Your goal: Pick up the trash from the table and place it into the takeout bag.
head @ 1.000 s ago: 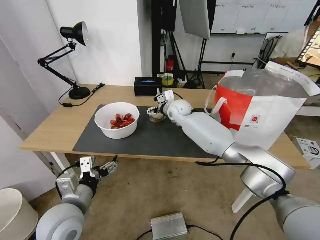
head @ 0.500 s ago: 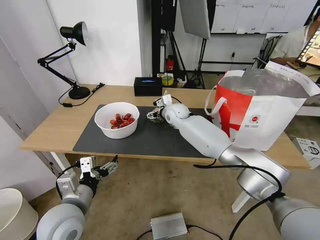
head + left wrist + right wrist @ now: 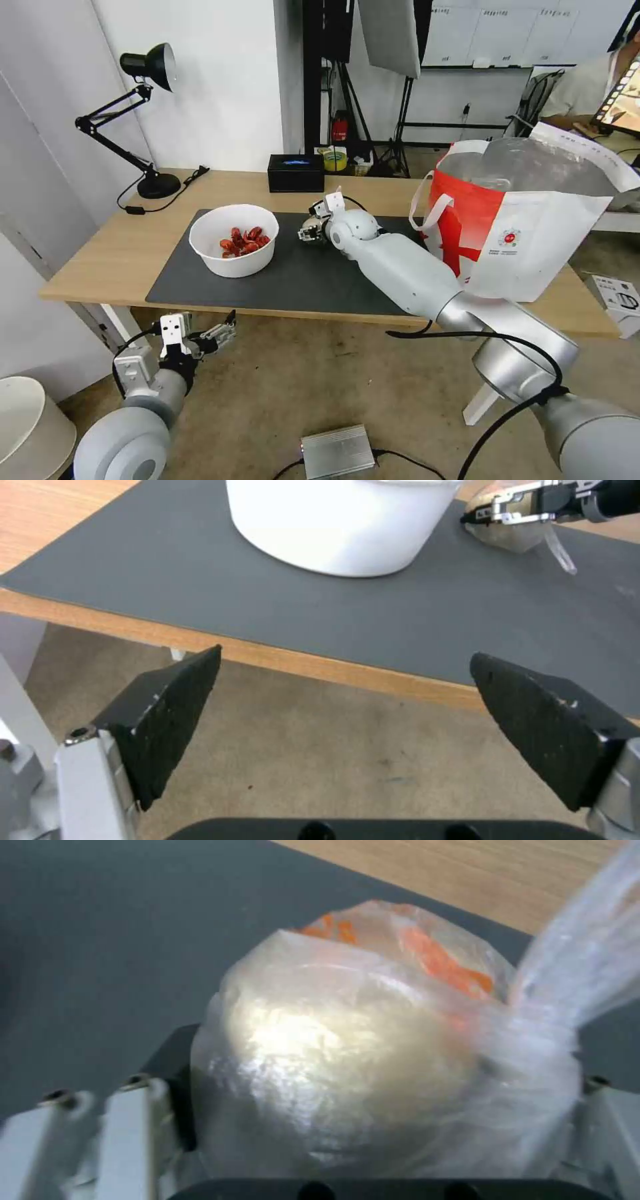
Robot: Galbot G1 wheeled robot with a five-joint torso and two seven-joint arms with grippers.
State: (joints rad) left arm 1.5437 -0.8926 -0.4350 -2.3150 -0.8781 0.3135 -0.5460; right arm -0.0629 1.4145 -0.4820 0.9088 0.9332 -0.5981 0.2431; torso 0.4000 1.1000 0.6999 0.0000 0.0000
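Centrally on the dark grey mat (image 3: 267, 280), the right gripper (image 3: 311, 230) had its jaws closing on the knotted clear bag (image 3: 373, 1050), one finger on each side of the beige lump. The jaws were closing on the bulk of the bag, not on its twisted tail, probably because the lump would give the pads a firm body to press against. From the wrist camera the bag appeared seated deep between the fingers, with mat visible beyond it; whether it had left the surface could not be determined.

The right arm (image 3: 407, 267) reached diagonally across the table (image 3: 100, 253) from the near right, extended low and almost level over the mat, with the wrist turned toward the bowl (image 3: 233, 239) of shells, which stood beside it but apart. The takeout bag (image 3: 527, 227) stood open at the table's right end, beside the forearm.

The left gripper (image 3: 347, 720) hung parked in front of the table's near edge, jaws spread wide and empty.
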